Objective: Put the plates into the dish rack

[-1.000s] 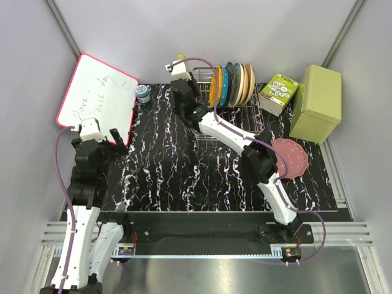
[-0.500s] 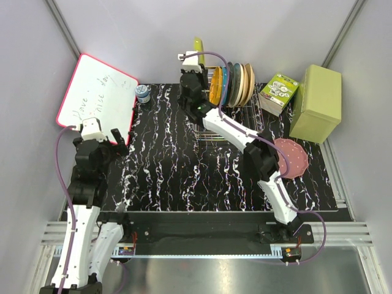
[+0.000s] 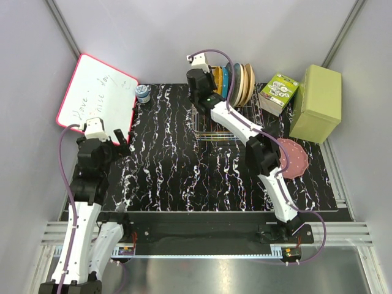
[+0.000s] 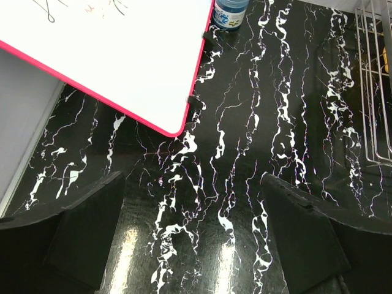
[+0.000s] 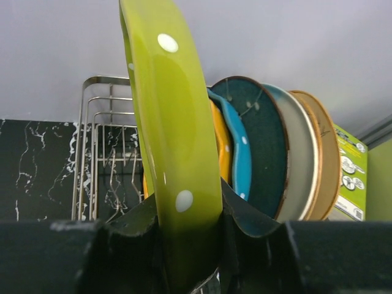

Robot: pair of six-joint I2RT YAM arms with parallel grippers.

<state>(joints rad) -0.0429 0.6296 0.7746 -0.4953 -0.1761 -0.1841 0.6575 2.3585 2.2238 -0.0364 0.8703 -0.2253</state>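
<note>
yellow-green plate [image 5: 174, 122] upright | orange plate [image 5: 222, 144], blue plate [image 5: 240, 153] racked | pink plate [image 3: 295, 158] flat

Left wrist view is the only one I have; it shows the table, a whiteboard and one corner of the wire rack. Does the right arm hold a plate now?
Observer: Yes, the right end effector is shut on the yellow-green plate, held upright on edge.
Operator: Where is it, relative to the rack?
Observer: At the dish rack, beside the orange plate that stands there; seated or not, I cannot tell.
Operator: Any plate not loaded?
Observer: The pink plate lies flat on the table, right of the rack.
</note>
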